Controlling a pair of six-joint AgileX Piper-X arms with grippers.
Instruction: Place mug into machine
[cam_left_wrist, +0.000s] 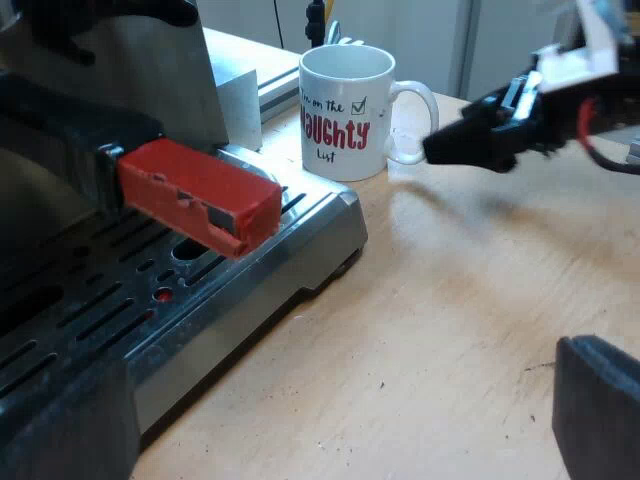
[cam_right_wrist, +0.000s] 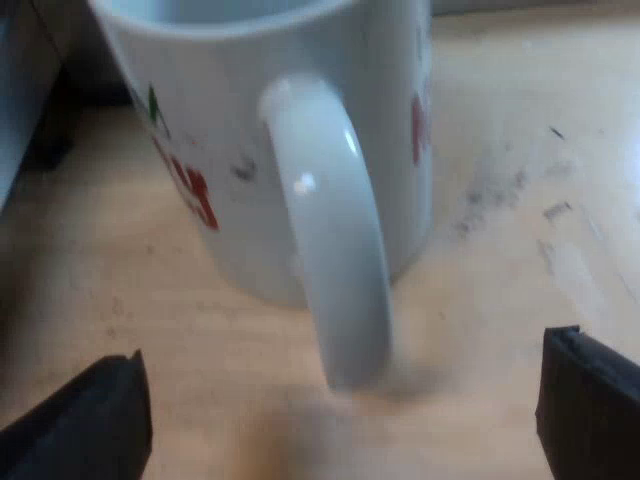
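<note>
Spread wide, pinching nothing: right gripper (cam_right_wrist: 340, 400), astride the handle (cam_right_wrist: 335, 250) of the mug (cam_right_wrist: 230, 150), upright on the tabletop (cam_right_wrist: 500, 200) just beside the drip tray (cam_left_wrist: 200, 290) corner. Left gripper (cam_left_wrist: 330, 430) spread too, idle. Close squarely on the handle, lift straight, clear the tray lip and red handle end (cam_left_wrist: 195, 195) before setting down.
</note>
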